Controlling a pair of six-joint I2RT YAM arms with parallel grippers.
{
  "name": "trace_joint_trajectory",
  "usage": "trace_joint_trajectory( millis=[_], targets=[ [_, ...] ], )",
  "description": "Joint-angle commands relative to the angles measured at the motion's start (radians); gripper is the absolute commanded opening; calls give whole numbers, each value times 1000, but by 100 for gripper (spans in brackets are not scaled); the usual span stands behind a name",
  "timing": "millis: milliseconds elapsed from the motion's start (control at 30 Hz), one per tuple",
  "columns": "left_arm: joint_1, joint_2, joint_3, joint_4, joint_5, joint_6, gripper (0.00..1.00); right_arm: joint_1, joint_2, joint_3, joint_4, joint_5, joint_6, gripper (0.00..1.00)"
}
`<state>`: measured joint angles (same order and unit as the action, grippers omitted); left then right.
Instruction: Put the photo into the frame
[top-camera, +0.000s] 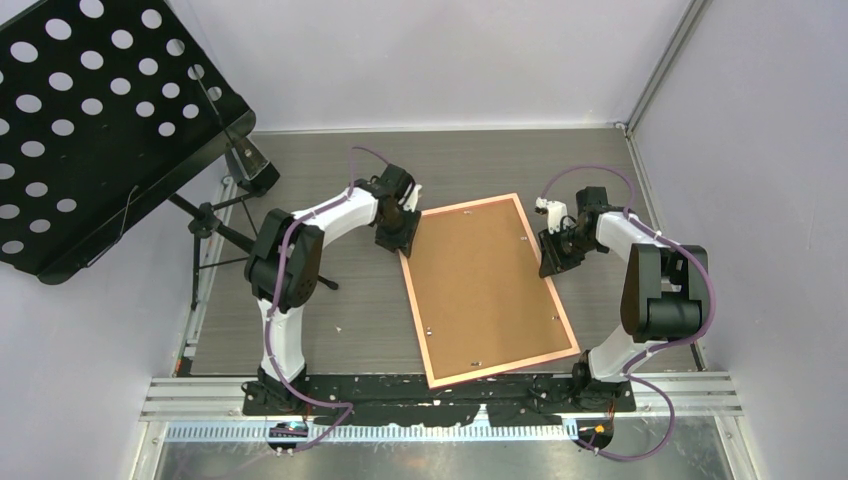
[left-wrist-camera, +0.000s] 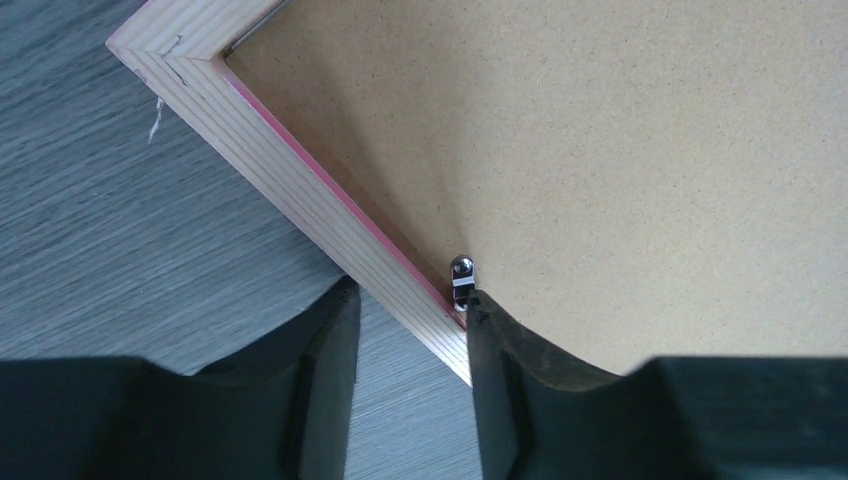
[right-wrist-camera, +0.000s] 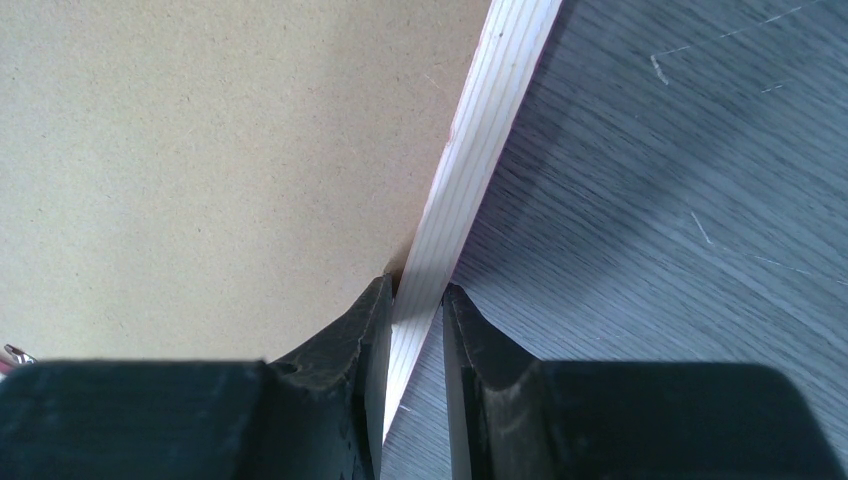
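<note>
The frame (top-camera: 490, 285) lies face down on the table, its brown board back up and its pink-orange rim all round. The photo is not in view. My left gripper (top-camera: 398, 238) is at the frame's far left corner. In the left wrist view my left gripper (left-wrist-camera: 410, 300) is open astride the rim (left-wrist-camera: 290, 150), its right finger touching a small metal clip (left-wrist-camera: 461, 275). My right gripper (top-camera: 553, 255) is at the frame's right edge. In the right wrist view my right gripper (right-wrist-camera: 415, 290) is shut on the pale rim (right-wrist-camera: 480, 150).
A black perforated music stand (top-camera: 90, 120) on a tripod stands at the far left, beside the table. White walls close in the back and right sides. The frame's near corner reaches the arm bases' rail (top-camera: 440, 395).
</note>
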<state>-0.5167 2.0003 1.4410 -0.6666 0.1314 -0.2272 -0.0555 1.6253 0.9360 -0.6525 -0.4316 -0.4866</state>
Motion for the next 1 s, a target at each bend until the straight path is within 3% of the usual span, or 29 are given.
trace_joint_trajectory(
  millis=[0,233,367,433,533,600,967],
  targets=[
    [-2,-6,-3,4,-29,19,38,2,-34,22,-8,-37,0,5],
    [-2,-4,-7,27,-38,44,17,2,-27,26,-3,-34,-5,5],
    [-2,-1,6,22,-29,56,12,2,-20,24,-2,-30,-12,5],
    [-2,-3,13,19,-20,54,18,2,-19,20,-1,-28,-14,5],
    [-2,0,26,2,0,38,37,2,-20,19,2,-27,-15,5],
    [-2,4,29,-4,19,28,42,2,-20,18,2,-29,-16,6],
    [-5,16,7,11,-2,22,42,2,-21,16,2,-29,-15,6]
  ],
)
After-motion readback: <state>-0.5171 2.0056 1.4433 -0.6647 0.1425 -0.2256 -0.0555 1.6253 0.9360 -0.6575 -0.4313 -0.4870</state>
